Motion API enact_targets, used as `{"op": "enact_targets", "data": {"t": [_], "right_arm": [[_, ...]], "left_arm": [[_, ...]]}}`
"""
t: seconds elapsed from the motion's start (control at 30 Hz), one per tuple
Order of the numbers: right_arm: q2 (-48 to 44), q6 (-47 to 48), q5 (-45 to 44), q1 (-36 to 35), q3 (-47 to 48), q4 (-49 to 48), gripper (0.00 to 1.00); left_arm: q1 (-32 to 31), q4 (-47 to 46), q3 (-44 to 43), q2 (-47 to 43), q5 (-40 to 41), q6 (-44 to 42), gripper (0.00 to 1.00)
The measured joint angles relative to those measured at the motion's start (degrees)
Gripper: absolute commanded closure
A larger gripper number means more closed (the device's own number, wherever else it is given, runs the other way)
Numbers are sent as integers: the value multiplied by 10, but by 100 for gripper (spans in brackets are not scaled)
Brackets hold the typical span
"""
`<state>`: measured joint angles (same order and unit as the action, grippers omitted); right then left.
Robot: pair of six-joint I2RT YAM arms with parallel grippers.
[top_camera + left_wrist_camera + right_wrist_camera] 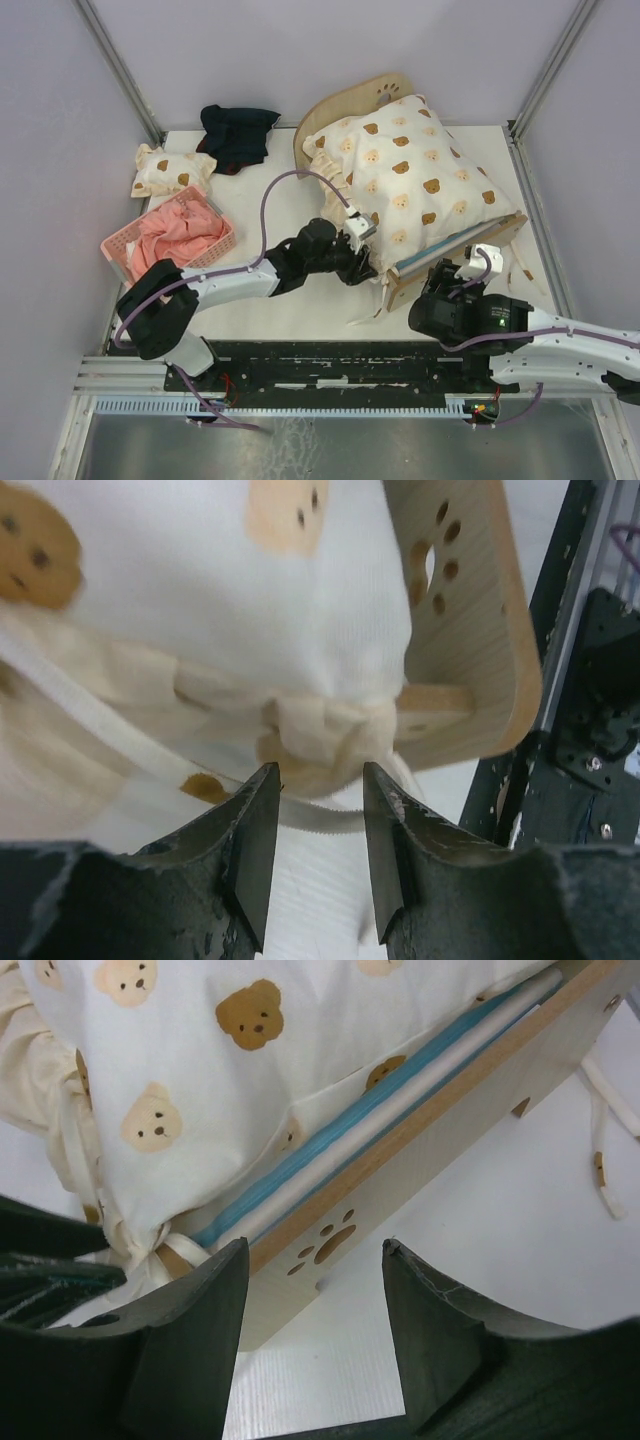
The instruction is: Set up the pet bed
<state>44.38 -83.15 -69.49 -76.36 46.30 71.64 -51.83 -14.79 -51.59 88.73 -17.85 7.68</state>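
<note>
Small light-plywood pet bed (335, 105) sits diagonally on the white table (300, 300), right of centre in the top view. Its arched headboard (390, 90) with the paw cut-out is toward the upper centre and its low footboard (405, 280) toward the lower right. A puffy cream bear-print quilt (405, 175) is heaped over the frame and hides nearly all of it. Only an edge of the blue-and-white striped mattress (400, 1110) shows, between quilt and footboard in the right wrist view. The left gripper (320, 775) is at the footboard's left end, jaws parted to a narrow gap with nothing pinched. It is lined up on the knotted fabric tie (325, 735) at the quilt's corner, which lies just beyond the tips. That corner looks fastened to the frame, probably to stop the quilt sliding; the gripper seems placed to take the knot or tighten it. The right gripper (315, 1250) stands partly open facing the footboard's paw cut-out, apparently not touching. It is likely poised to brace the light frame while the other arm pulls. In the upper left of the top view, well apart from the bed, are a pink plastic basket (222, 238) of pink cloth, a small bear-print pillow (170, 170) and a dark crumpled garment (238, 135). Loose ties dangle off the footboard onto the table.
</note>
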Motion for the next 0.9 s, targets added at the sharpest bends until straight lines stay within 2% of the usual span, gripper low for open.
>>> {"op": "enact_targets", "data": {"t": [0.3, 0.43, 0.53, 0.67, 0.73, 0.8, 0.9], "right_arm": [[63, 62, 6, 43, -7, -59, 35], [79, 111, 44, 107, -16, -114, 35], [89, 128, 64, 153, -16, -129, 36], [97, 142, 90, 203, -18, -150, 36], [97, 155, 105, 227, -26, -177, 37], [97, 171, 117, 250, -40, -214, 38], [90, 206, 139, 274, -65, -278, 46]], "left_arm": [[-26, -11, 112, -3, 27, 44, 56], [-30, -46, 152, -11, 30, 83, 54], [-30, -57, 168, -31, 56, 108, 48], [-30, -22, 159, -82, 137, 120, 40], [-28, 18, 131, -101, 184, 120, 32], [-24, 42, 104, -115, 216, 120, 30], [-9, 66, 80, -138, 250, 120, 29]]}}
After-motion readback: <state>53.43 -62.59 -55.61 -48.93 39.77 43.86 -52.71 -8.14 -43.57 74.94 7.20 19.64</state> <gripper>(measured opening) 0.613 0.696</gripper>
